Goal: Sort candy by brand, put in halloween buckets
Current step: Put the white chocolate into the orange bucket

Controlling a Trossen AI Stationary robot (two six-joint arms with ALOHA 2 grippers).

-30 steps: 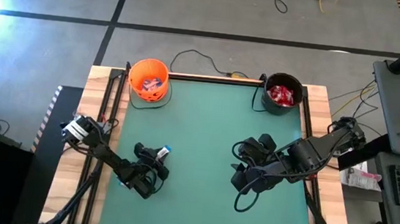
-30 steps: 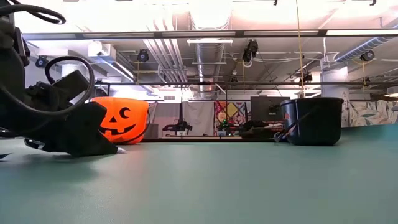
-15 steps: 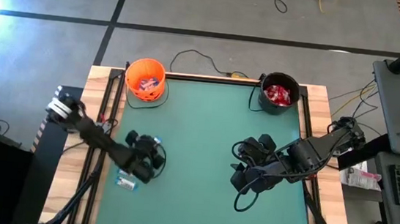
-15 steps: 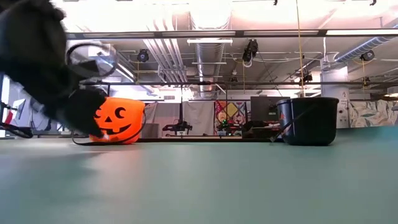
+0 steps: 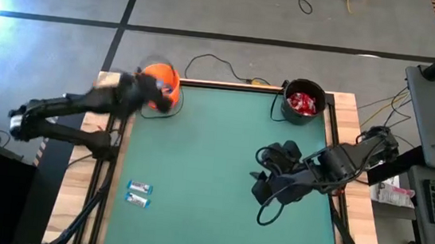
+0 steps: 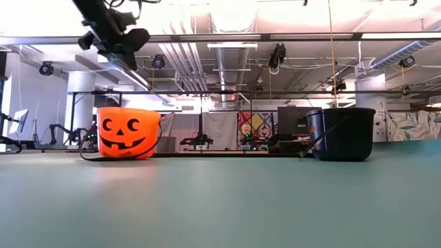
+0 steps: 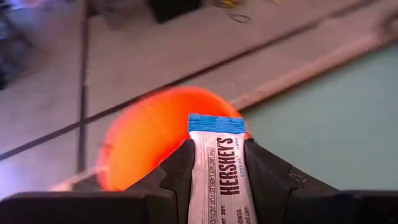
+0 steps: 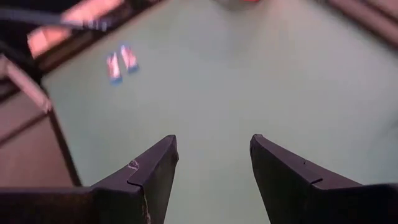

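My left gripper (image 5: 147, 93) hangs high beside the orange bucket (image 5: 163, 83), shut on a light blue-and-white candy bar (image 7: 217, 168). The low view shows this gripper (image 6: 114, 34) well above the orange bucket (image 6: 129, 133). Two more blue-and-white bars (image 5: 139, 193) lie flat on the green mat near the left edge. The black bucket (image 5: 303, 103) at the far right holds red packets (image 5: 304, 104). My right gripper (image 5: 264, 176) hovers open over the mat's right half, with nothing between its fingers (image 8: 155, 168). My left gripper pinches the bar between its two fingers (image 7: 181, 169), which lie on its two long edges. The bar runs along the fingers, and its blue end (image 7: 215, 124) sticks out past the fingertips toward the orange bucket's mouth (image 7: 149, 140). The bar is lifted clear of the table.
A wooden frame (image 5: 338, 118) borders the green mat (image 5: 222, 154). A cable (image 5: 215, 64) lies on the floor behind the table's far edge. The mat's middle lies bare between the two arms.
My left gripper has risen off the mat near the left edge and swung up toward the far edge and the orange bucket, carrying the bar. Two bars that lay under it now show on the mat.
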